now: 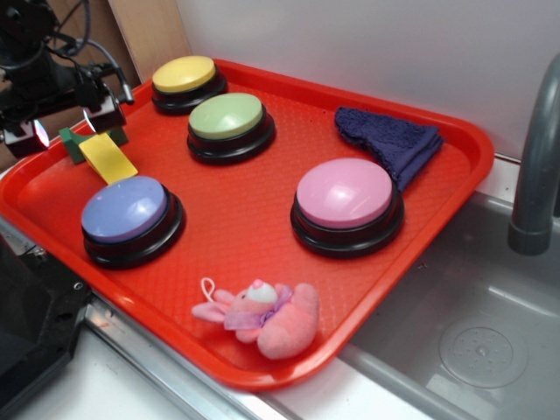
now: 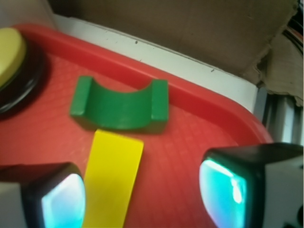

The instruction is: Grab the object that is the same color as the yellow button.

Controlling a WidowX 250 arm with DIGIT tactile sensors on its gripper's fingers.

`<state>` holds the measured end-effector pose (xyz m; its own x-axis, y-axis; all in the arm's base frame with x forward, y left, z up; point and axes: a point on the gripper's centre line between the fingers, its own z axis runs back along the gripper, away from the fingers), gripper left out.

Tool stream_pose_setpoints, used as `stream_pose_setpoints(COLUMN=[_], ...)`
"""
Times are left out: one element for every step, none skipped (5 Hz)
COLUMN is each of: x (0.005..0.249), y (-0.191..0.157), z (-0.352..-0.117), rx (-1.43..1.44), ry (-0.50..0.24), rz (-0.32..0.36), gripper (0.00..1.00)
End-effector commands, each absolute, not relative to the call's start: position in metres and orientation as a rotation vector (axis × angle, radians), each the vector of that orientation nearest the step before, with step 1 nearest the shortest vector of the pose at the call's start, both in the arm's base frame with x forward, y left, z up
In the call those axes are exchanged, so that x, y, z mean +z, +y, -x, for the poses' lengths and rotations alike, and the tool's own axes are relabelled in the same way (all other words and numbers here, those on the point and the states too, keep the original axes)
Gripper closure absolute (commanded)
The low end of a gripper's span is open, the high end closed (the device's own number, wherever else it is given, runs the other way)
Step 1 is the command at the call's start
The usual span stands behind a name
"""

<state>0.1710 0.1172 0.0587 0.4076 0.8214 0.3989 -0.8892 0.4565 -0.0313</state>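
Kitchen-style test setup, stainless steel sink basin (image 1: 472, 341), grey curved faucet pipe (image 1: 535, 166), red plastic tray (image 1: 262, 254) on counter, brown cardboard backing (image 2: 190, 28)

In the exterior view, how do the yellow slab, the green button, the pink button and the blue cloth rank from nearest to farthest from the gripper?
1. Yellow slab: just below the gripper, at the tray's left edge.
2. Green button: middle rear.
3. Pink button: right of centre.
4. Blue cloth: far right rear, only slightly beyond the pink button.

Black arm at the far left, gripper (image 2: 142, 194) pointing down, fingers (image 2: 237, 190) spread apart, nothing between them.
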Motion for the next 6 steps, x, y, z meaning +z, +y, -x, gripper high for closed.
stream_pose_setpoints(x=[0.051,0.046,0.038,0.031,0.025,0.026], y=[0.117,0.115,0.118,0.123,0.123,0.125], z=[-0.181,-0.185,-0.187,-0.188,-0.189,-0.187], rx=[1.063,1.08,1.107,1.122,1.124,1.196], ry=[-0.421,-0.431,-0.421,-0.404,-0.404,-0.428], rz=[-0.179,-0.165,-0.18,-0.194,-0.21,-0.194], gripper=[0.0,0.0,0.0,0.0,0.0,1.0])
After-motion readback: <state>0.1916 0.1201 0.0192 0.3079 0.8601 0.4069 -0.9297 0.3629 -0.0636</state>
